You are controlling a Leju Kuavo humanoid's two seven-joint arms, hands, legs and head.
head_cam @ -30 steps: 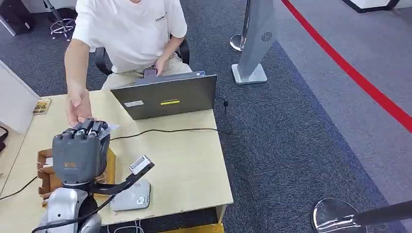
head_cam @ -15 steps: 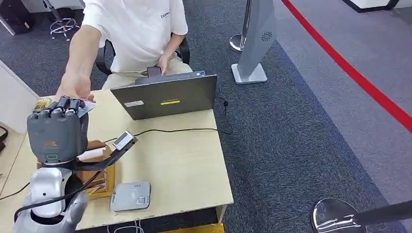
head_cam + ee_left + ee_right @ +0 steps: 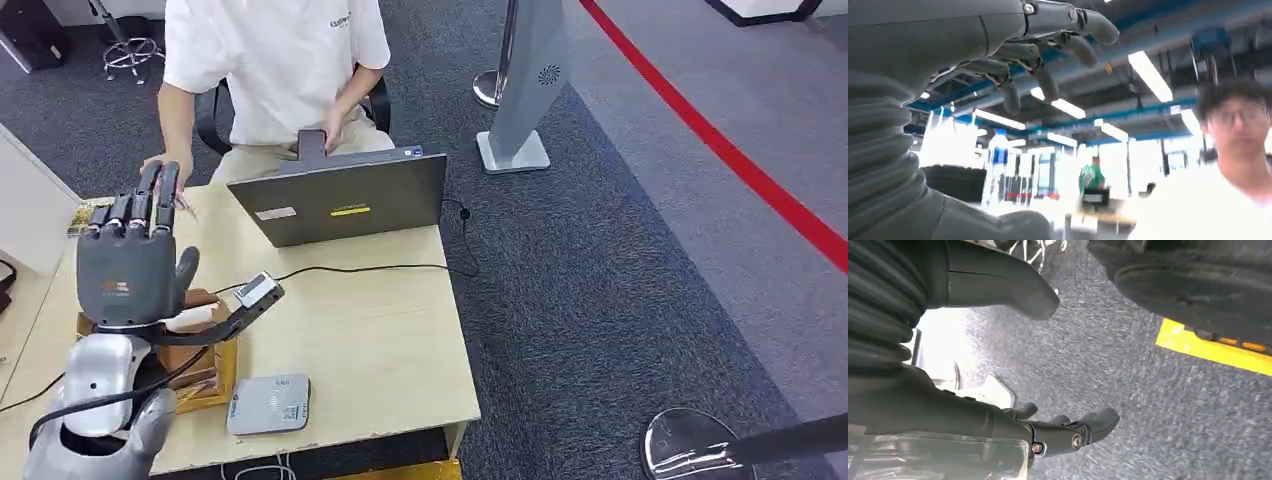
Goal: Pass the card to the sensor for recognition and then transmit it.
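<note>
Where the left hand point(image 3: 132, 262) rises above the table's point(image 3: 380, 350) ten o'clock corner, its fingers point(image 3: 150, 200) extend upward and spread, holding nothing; the left wrist view shows the same fingers loosely fanned and empty. The card point(image 3: 183, 207) sits at the person's hand point(image 3: 168, 170), just past the fingertips at twelve o'clock; its hold cannot be told exactly. Sensor point(image 3: 270, 404): grey pad, flat at the table's six o'clock edge. Wooden box point(image 3: 205, 365): at eight o'clock, partly behind the arm, contents unclear. Laptop point(image 3: 340, 200): at twelve o'clock. Right hand point(image 3: 1068, 432): over carpet, fingers slightly curled, empty.
</note>
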